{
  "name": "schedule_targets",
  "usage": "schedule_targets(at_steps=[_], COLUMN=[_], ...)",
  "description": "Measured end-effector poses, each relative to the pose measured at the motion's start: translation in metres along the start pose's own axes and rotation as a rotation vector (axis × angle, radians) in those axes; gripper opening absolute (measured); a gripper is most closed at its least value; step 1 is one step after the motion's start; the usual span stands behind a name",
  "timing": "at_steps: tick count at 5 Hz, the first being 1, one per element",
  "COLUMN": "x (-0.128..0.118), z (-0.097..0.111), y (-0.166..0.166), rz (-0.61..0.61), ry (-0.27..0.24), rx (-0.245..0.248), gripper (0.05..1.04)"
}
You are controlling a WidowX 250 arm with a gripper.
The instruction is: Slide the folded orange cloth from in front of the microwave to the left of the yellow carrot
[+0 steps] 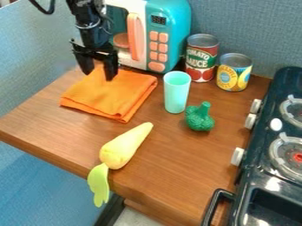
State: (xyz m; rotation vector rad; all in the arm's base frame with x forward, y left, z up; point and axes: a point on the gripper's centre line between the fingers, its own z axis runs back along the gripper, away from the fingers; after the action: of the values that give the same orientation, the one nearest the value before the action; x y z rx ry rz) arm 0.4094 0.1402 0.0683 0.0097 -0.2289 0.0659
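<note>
Two black fingers (111,70) of the gripper (98,76) stand wide apart, pointing down with a gap between them and nothing held. Orange fabric shows in that gap and around the tips: a folded cloth (118,97) lies flat under them on the brown wooden desk (171,176), the gripper over its far part. Whether the tips touch the fabric, I cannot tell.

Behind the cloth and the gripper, a teal and white toy microwave (177,26) stands upright, with a peach handle (135,37) and peach buttons (158,46). Just beside the cloth, toward the right of the view, is an upright mint-green cup (176,95), and near it a green toy broccoli (200,119) with its stem up. Behind these stand two cans close together: a taller red one (201,62) and a shorter yellow and blue one (234,75).

Farther from the fingers, a yellow toy carrot (122,148) lies near the front edge, its light green leaves (99,183) reaching past that edge. Along the right side is a dark toy stove (251,181) with burners (288,152) and white knobs (238,156).
</note>
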Motion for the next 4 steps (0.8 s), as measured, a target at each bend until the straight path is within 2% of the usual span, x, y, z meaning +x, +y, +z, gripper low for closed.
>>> schedule_targets(at_steps=[1,3,4], x=[0.011,0.005,0.000], z=[-0.008,-0.038,-0.047], y=[0.005,0.001,-0.003], rz=[0.013,0.069,0.131], ry=[-0.037,-0.011,-0.014], rx=[0.025,0.103,0.089], gripper=[0.997,0.997,0.997])
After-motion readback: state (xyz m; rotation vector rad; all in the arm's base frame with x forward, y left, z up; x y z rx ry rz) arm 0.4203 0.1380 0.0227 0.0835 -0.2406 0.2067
